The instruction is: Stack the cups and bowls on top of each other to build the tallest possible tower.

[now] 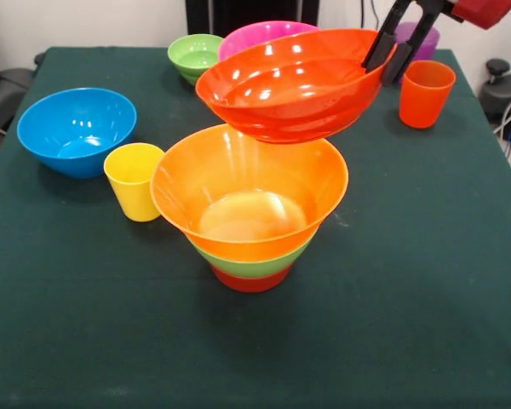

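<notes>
The shallow orange bowl (291, 85) is pinched at its rim by the gripper (390, 58), tilted above the stacked bowls (249, 200).

Only a small part of the robot shows, in the upper right corner of the frame. A glossy red housing (485, 10) with a rounded lower edge sits against the top border. Below it hangs the pincer (390, 58), all black and matte. Its two fingers (380, 47) are long, slim, flat-sided bars that run side by side and slant down toward the left. No cables, screws or markings can be made out.
</notes>
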